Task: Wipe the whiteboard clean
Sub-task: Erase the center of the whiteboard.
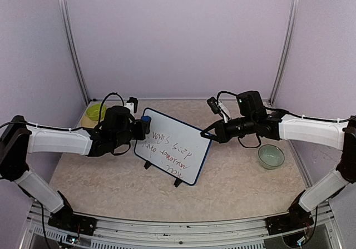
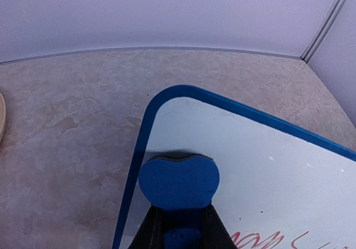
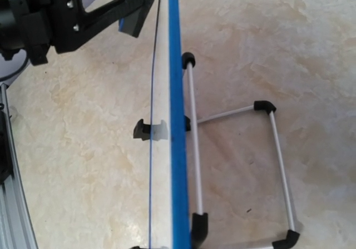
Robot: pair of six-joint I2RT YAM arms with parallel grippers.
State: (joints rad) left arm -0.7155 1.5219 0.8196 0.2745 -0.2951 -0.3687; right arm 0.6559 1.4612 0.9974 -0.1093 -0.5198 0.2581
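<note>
Desk with the whiteboard standing at its middle, between the two arms. The board is propped at a tilt on its fold-out legs, its face turned toward the near side. Red and black writing covers most of the face, and no wiped patch can be seen.

Left tool: jaws pressed together on the stem of a blue eraser. The pad lies against the board's far left corner, just inside the frame and above the first line of writing.

Right tool: jaws pressed together and, judging from the overhead view, pinching the board's right edge to steady it. Its wrist view looks straight along that edge.

A green bowl sits at the far left and a pale bowl at the right. Both are well apart from the board.

Step in hand: the eraser is set for a first stroke, with erasing not yet begun. The next move calls for drawing the pad down and right across the writing under firm, even pressure. Meanwhile the right grip must brace the board so it neither slides nor folds back on its legs.
</note>
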